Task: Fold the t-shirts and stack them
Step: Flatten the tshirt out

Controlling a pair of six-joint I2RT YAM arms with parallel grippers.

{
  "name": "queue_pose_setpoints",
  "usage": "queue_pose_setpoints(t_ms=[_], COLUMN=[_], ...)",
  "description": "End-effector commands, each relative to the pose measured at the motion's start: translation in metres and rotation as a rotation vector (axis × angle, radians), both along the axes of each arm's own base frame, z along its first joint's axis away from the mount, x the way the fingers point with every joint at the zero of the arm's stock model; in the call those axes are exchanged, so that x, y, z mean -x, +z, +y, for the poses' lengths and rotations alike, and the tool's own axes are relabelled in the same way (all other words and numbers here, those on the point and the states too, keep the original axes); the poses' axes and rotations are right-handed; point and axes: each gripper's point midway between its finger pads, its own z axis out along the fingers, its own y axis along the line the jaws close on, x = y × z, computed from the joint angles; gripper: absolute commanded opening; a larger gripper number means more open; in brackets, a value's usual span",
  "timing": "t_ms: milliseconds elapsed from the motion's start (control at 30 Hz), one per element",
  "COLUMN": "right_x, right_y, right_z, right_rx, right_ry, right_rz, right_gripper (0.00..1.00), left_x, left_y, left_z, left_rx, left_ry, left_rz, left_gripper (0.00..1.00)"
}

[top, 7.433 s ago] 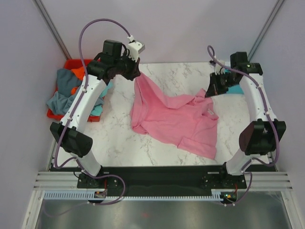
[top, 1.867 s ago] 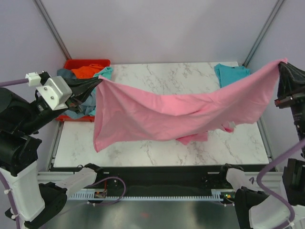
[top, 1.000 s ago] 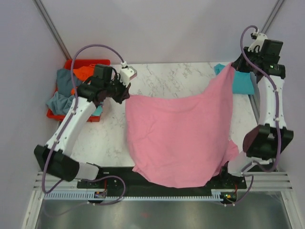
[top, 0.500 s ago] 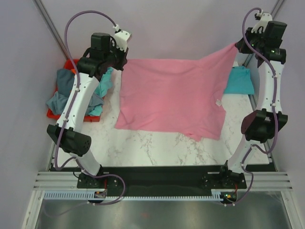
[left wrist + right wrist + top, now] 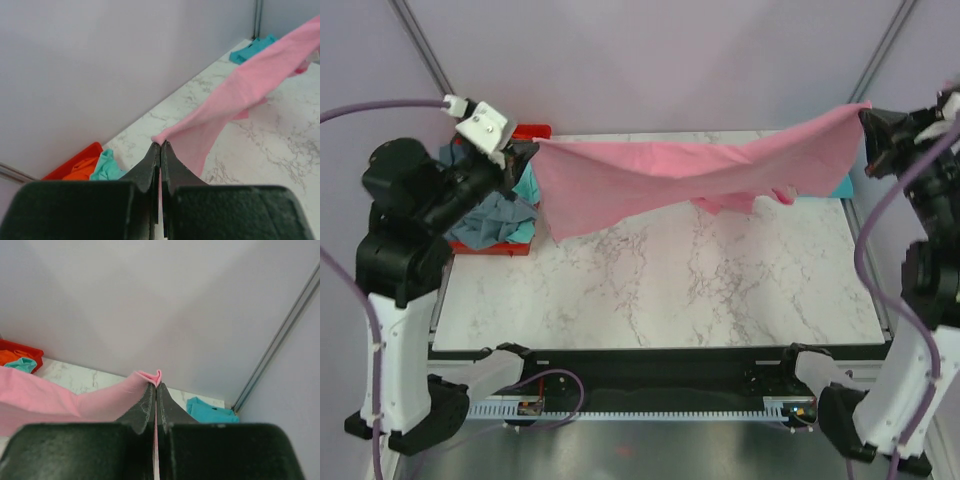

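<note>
1. Top external view: shows the pink t-shirt point(image 5: 660, 170) stretched in the air over the far part of the worktop point(image 5: 670, 300), with long axis from left to right, sagging in the middle and bunched lower toward the right side.
2. Held at the left corner by the left end effector point(image 5: 520, 152) and at the right corner by the right end effector point(image 5: 868, 112); lies inward from both, so equally near to each arm.
3. Probably calls for lowering both corners together to the worktop, with the stretch kept along this same axis.
4. Wrist views: confirm what looks too small from above, namely both end effectors closed fully, with only a thin fold of pink cloth pinched between.
5. Left wrist view: shows also the teal t-shirt point(image 5: 252, 47) lying at the far right corner, nearly hidden from above; other shirts point(image 5: 485, 215) heaped at the red bin point(image 5: 532, 131).
</note>
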Motion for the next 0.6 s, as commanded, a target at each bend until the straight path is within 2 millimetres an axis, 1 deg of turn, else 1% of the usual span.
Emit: queue_pose_setpoints(t_ms=[0,33,133,167,200,233,267,300,333,367,400,433,467,500,567], right_x=[0.049,0.074,0.116,0.132,0.139,0.141,0.154,0.157,0.151,0.159,0.158,0.145,0.144,0.136,0.107], right_y=[0.003,0.014,0.038,0.051,0.057,0.063,0.077,0.083,0.088,0.100,0.105,0.107,0.112,0.113,0.112], right_z=[0.007,0.011,0.014,0.016,0.015,0.013,0.015,0.014,0.009,0.009,0.008,0.004,0.003,0.002,-0.002], right_rx=[0.040,0.049,0.069,0.075,0.067,0.057,0.044,0.029,0.016,0.011,0.000,-0.005,-0.004,0.001,-0.001], right_ry=[-0.030,-0.041,-0.087,-0.095,-0.113,-0.121,-0.125,-0.126,-0.145,-0.151,-0.149,-0.158,-0.159,-0.159,-0.153], right_rz=[-0.041,-0.093,-0.201,-0.246,-0.267,-0.280,-0.323,-0.340,-0.341,-0.378,-0.386,-0.373,-0.389,-0.385,-0.362], right_gripper=[0.00,0.00,0.00,0.00,0.00,0.00,0.00,0.00,0.00,0.00,0.00,0.00,0.00,0.00,0.00], left_x=[0.039,0.049,0.079,0.085,0.090,0.098,0.101,0.103,0.105,0.104,0.104,0.101,0.095,0.090,0.069], left_y=[0.022,0.028,0.053,0.057,0.062,0.071,0.075,0.079,0.085,0.088,0.089,0.089,0.086,0.084,0.069], left_z=[-0.002,0.000,0.006,0.007,0.009,0.012,0.014,0.015,0.016,0.017,0.017,0.017,0.017,0.016,0.015], left_rx=[-0.006,-0.001,0.018,0.020,0.021,0.028,0.026,0.028,0.031,0.028,0.026,0.022,0.009,0.005,-0.014], left_ry=[-0.084,-0.093,-0.109,-0.110,-0.108,-0.103,-0.101,-0.099,-0.096,-0.091,-0.087,-0.083,-0.076,-0.071,-0.048], left_rz=[-0.085,-0.106,-0.180,-0.192,-0.210,-0.241,-0.254,-0.268,-0.283,-0.291,-0.294,-0.291,-0.285,-0.273,-0.224], left_gripper=[0.02,0.02,0.02,0.02,0.02,0.02,0.02,0.02,0.02,0.02,0.02,0.02,0.02,0.02,0.02])
